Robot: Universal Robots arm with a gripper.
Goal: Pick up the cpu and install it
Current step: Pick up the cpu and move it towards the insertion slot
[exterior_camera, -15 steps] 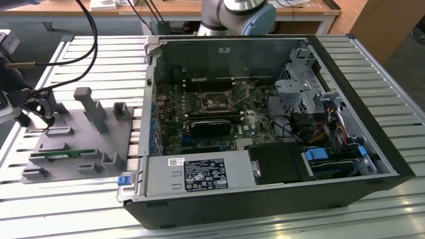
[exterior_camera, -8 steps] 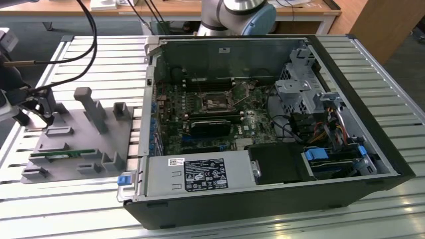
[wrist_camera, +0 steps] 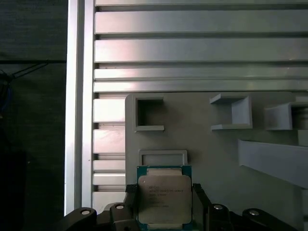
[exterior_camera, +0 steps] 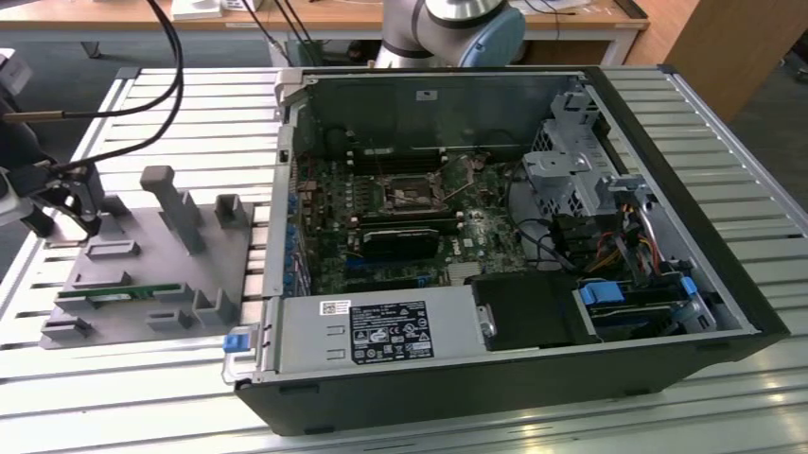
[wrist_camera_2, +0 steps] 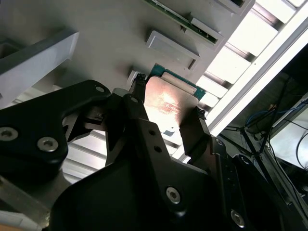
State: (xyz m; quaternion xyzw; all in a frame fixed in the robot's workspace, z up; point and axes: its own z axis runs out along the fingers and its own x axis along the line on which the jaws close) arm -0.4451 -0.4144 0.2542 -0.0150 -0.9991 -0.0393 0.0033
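The cpu [wrist_camera: 163,198], a flat square chip with a silver top and a thin green edge, sits between the black fingers [wrist_camera: 131,198] of my gripper [wrist_camera: 163,192]. In the second wrist view the cpu [wrist_camera_2: 168,102] shows the same way, with my gripper [wrist_camera_2: 167,107] shut on two opposite sides of it. It hangs just over the grey fixture plate [wrist_camera: 202,149], beside a small rectangular frame. In the exterior view my gripper [exterior_camera: 63,213] is at the far left, over the plate's far-left corner, well away from the open computer case [exterior_camera: 505,246] and its socket [exterior_camera: 411,194].
The grey fixture plate [exterior_camera: 151,274] carries raised holders and posts, and a narrow green memory stick [exterior_camera: 120,296] lies near its front. The case lies open on a slatted metal table [exterior_camera: 707,123], motherboard up, with cables and drive bays on the exterior view's right.
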